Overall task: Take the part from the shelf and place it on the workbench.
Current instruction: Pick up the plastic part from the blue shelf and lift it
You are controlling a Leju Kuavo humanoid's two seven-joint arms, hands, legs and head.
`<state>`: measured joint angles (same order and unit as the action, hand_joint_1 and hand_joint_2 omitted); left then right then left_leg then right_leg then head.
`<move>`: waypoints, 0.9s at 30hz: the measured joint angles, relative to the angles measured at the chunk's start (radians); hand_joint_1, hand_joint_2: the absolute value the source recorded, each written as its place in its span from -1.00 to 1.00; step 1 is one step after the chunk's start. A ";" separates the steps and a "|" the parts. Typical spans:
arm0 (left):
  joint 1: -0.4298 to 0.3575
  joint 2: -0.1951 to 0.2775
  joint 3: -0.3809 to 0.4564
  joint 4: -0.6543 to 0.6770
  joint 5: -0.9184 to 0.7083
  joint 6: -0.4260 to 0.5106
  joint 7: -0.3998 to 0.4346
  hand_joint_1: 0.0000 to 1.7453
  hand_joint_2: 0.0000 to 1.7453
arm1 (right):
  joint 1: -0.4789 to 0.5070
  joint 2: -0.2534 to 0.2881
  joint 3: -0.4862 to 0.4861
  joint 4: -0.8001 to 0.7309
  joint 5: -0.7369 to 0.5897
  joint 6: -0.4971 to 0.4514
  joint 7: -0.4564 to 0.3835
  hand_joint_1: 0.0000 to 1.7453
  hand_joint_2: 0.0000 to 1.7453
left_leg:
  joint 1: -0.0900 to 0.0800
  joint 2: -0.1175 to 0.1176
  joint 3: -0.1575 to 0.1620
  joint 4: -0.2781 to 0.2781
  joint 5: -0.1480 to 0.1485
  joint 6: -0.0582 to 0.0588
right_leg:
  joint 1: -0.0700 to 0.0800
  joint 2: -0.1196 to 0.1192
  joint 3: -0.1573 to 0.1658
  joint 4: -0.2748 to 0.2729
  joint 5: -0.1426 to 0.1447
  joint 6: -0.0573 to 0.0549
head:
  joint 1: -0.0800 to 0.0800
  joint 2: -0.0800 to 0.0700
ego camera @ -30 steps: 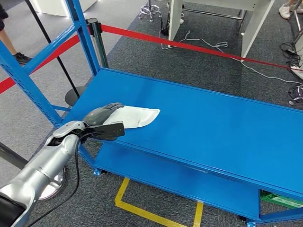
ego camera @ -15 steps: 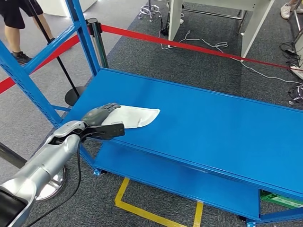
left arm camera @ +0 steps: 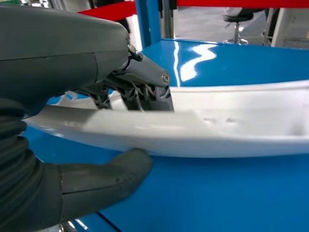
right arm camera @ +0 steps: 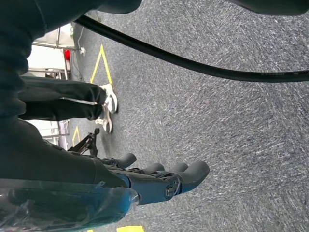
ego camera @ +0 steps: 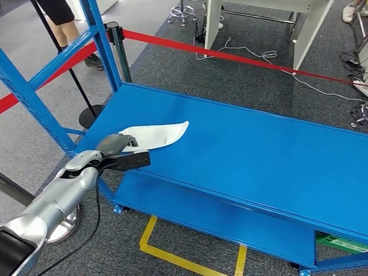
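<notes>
From the head camera I see my left hand [ego camera: 116, 142] at the near left corner of the blue shelf [ego camera: 260, 155], its dark fingers wrapped over one end of a long white part [ego camera: 157, 135]. The part is a hollow, tapered piece; its pointed far end is tilted up and looks raised off the shelf surface, though I cannot be sure the held end is off it as well. A red barrier rope [ego camera: 243, 57] runs across the grey carpet behind the shelf, and a person's legs [ego camera: 71, 23] stand beyond the blue upright at the upper left. Yellow floor tape [ego camera: 173, 256] marks the carpet below the shelf's lower level. In the left wrist camera, my left hand [left arm camera: 109, 121] grips the white part [left arm camera: 226, 125] with fingers [left arm camera: 146, 82] across one face and the thick thumb [left arm camera: 109, 179] on the opposite edge, and the glossy blue shelf [left arm camera: 236, 193] lies just beyond it. In the right wrist camera, my right hand [right arm camera: 160, 179] hangs over grey carpet with its fingers loosely extended and holding nothing; a person's trouser legs and white shoes [right arm camera: 107, 108] stand nearby, and a black cable [right arm camera: 204, 65] crosses the view.
</notes>
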<state>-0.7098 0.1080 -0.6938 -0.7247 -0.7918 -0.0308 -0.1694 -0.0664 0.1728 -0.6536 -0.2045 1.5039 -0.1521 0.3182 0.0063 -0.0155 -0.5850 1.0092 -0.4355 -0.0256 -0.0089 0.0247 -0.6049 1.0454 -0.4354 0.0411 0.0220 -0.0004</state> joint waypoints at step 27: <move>0.019 -0.001 0.068 -0.001 -0.014 0.018 -0.011 1.00 1.00 | 0.000 -0.001 -0.009 0.000 0.008 0.002 -0.008 -1.00 1.00 | 0.000 0.000 0.000 0.000 0.000 0.000 | 0.000 0.000 0.001 0.000 0.000 0.000 | 0.000 0.000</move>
<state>-0.6909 0.1068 -0.6262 -0.7259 -0.8054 -0.0125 -0.1804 -0.0666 0.1718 -0.6623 -0.2045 1.5116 -0.1503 0.3098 0.0063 -0.0156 -0.5847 1.0092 -0.4351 -0.0260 -0.0089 0.0245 -0.6042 1.0454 -0.4352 0.0411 0.0220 -0.0004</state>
